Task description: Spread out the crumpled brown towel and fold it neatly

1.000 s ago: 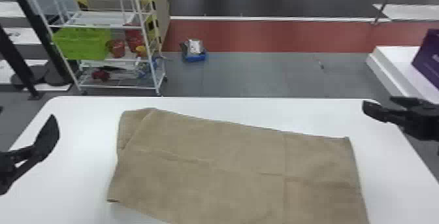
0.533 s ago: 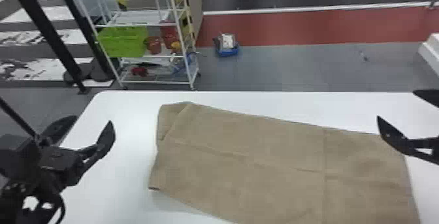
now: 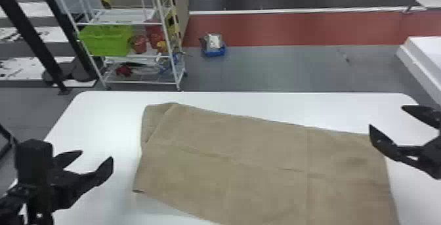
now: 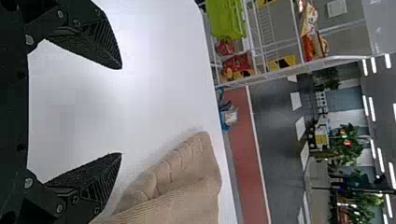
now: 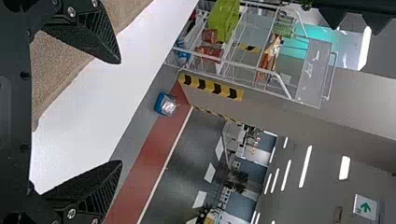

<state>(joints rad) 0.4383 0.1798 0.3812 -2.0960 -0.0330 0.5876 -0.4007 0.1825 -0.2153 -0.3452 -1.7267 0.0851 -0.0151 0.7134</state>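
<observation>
Head view: left claw seemingly hovers beside towel.

Towel cropped at bottom, right pincer cropped

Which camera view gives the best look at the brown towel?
The head view: it shows most of the brown towel, spread on the table, with its far edge and creases. The left wrist view catches only a rippled end; the right wrist view, just a strip partly behind a finger.

White table, rounded corners; brown towel spread on top.
</observation>
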